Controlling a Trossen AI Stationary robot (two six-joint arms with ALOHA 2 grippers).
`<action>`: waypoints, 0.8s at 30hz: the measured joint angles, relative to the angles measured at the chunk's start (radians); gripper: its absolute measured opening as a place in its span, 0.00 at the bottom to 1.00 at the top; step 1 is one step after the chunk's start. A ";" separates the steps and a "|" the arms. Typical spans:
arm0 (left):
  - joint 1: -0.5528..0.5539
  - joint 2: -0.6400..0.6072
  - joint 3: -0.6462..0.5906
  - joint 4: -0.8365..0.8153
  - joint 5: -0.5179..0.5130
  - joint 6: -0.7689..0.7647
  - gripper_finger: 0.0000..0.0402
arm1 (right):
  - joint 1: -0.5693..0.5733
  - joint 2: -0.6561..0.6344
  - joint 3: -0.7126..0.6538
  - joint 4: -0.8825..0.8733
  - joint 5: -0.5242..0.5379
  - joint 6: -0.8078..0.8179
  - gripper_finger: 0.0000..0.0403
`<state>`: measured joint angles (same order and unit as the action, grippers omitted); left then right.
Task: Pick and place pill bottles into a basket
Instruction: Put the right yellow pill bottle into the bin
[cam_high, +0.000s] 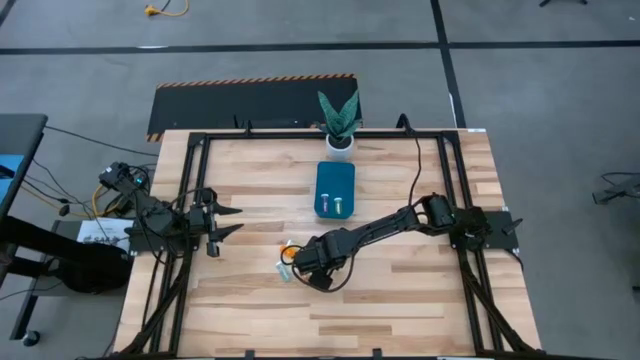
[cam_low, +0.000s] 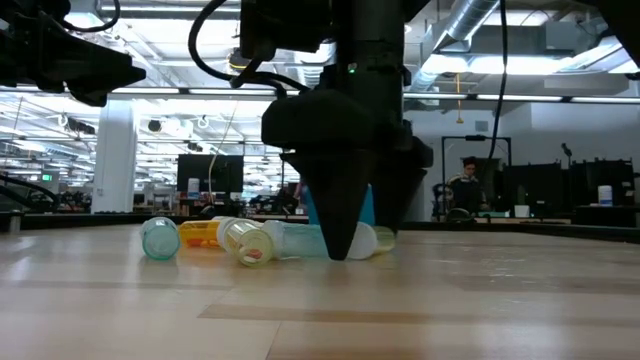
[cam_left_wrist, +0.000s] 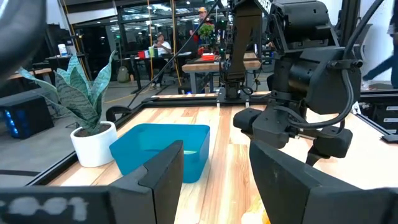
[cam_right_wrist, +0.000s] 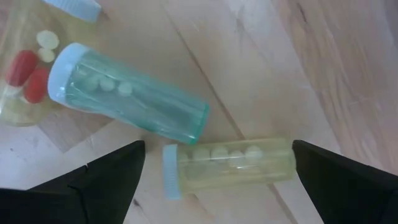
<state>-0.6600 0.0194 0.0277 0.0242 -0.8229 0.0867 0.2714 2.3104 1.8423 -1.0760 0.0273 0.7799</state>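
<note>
Bottles lie in a tight cluster on the bench (cam_high: 400, 300), near the basket (cam_high: 334, 190). Your right gripper (cam_right_wrist: 217, 171) is spread over a yellow bottle (cam_right_wrist: 233, 162) — its fingers (cam_right_wrist: 106, 177) straddle it. A green bottle (cam_right_wrist: 127, 93) lies just beside; closing skewed could nudge it or roll the yellow one away. Two bottles already sit in the basket. Left gripper (cam_high: 232, 221) waits spread, well apart; plant (cam_high: 338, 122) stands beyond the basket.

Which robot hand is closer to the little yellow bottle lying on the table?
The right. The right gripper hangs directly over the yellow bottle, jaws open either side of it. The left gripper waits near the table's left edge, away from it.
</note>
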 joint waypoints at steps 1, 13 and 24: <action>0.000 0.000 0.000 0.000 0.000 0.000 0.44 | 0.000 0.000 0.000 0.000 0.000 0.000 0.99; 0.000 0.000 0.000 0.000 0.000 0.000 0.44 | 0.001 0.000 0.000 0.000 -0.001 0.032 0.99; 0.000 0.000 0.000 0.000 0.000 0.000 0.44 | 0.002 0.001 0.000 -0.008 -0.003 0.026 0.94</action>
<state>-0.6600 0.0193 0.0277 0.0242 -0.8228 0.0866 0.2729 2.3112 1.8423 -1.0843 0.0246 0.8063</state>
